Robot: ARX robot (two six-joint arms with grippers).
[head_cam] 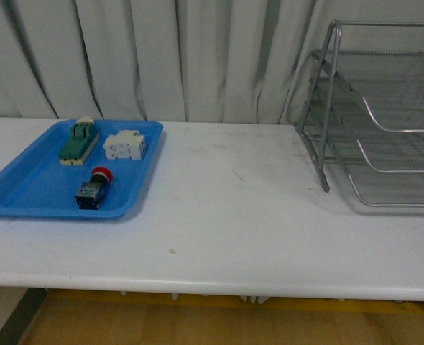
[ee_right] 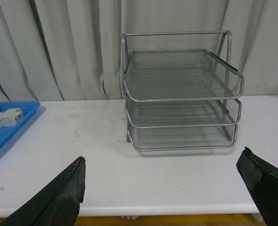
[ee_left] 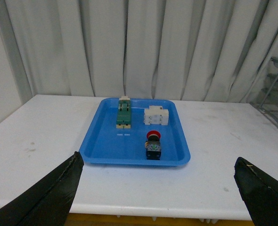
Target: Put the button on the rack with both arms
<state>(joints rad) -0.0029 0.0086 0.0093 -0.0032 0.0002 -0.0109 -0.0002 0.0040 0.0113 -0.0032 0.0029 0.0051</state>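
Two hover, spread wide | left gripper (ee_left: pixel 158 160); right gripper (ee_right: pixel 161 157) | button (head_cam: pixel 93 188) — in tray (head_cam: pixel 25 194)

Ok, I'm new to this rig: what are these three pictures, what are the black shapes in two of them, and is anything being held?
It is a two-armed robot at a white table. The front view looks out from its body; no arm shows there. The other two come from cameras on the wrists, and the black shapes are each gripper's fingers. The left gripper faces a blue tray holding the red-capped button, a green-and-cream switch and a white breaker. The right gripper faces the empty silver rack. Both are open and hold nothing.
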